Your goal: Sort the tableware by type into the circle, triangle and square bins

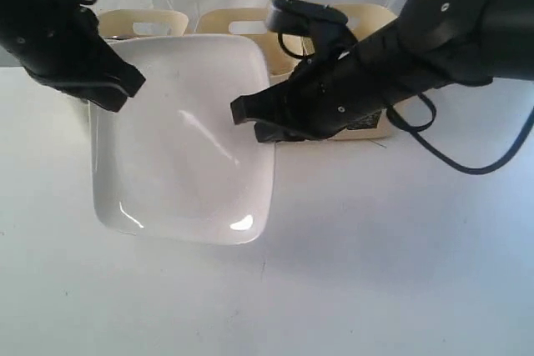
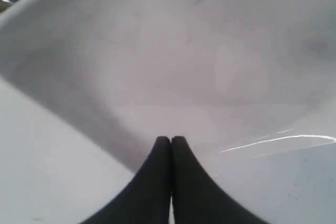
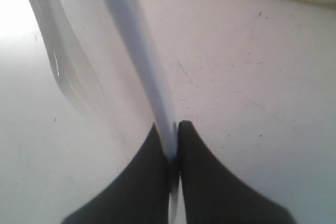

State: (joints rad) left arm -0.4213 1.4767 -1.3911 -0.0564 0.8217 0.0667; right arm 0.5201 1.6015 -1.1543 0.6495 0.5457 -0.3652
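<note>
My right gripper (image 3: 171,127) clamped the rim of the large white square plate (image 1: 175,152), clear only at that wrist; the exterior showed it tilted before the bins (image 1: 143,21); my left gripper (image 2: 170,139) clamped the plate's rim too.

Bins (image 1: 229,21) crowd behind the plate (image 1: 183,147); bare tabletop (image 1: 375,273) lies in front.
</note>
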